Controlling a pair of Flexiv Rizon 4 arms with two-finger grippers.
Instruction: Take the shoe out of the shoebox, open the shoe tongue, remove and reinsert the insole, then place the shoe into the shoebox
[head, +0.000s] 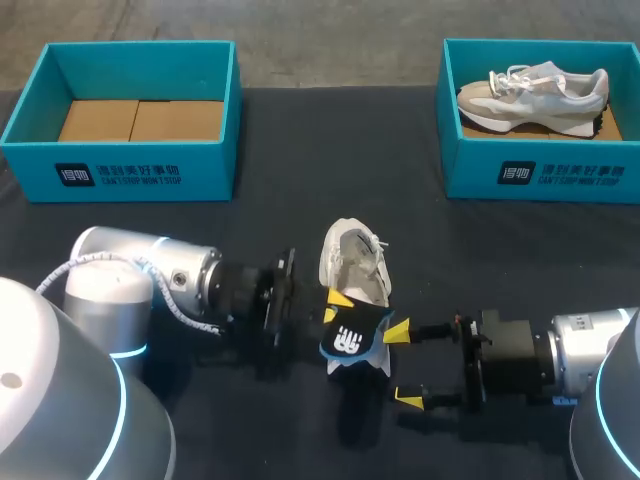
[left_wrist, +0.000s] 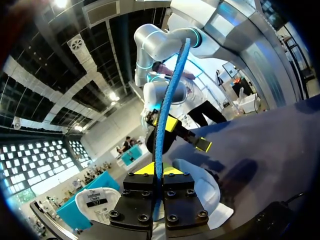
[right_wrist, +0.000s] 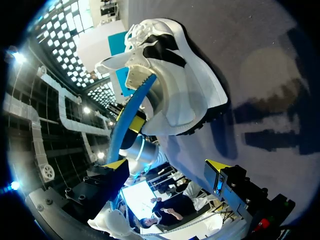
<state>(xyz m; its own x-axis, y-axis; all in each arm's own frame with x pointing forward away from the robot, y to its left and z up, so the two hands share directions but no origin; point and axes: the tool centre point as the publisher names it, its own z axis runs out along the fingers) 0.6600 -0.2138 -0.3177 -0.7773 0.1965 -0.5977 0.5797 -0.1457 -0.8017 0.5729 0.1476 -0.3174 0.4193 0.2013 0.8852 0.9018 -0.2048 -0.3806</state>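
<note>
While the left gripper (head: 334, 310) pinches the blue foam insole (head: 354, 338), right gripper (head: 403, 364) spread, refitting the white sneaker (head: 350, 262) looks next.

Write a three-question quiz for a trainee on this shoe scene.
1. True or false: the right gripper is open.
2. What is the left gripper holding? A a lace; B the insole; C a box lid.
3. Fill in: the second shoe lies in the ___ box.
Key: 1 true; 2 B; 3 right.
</note>
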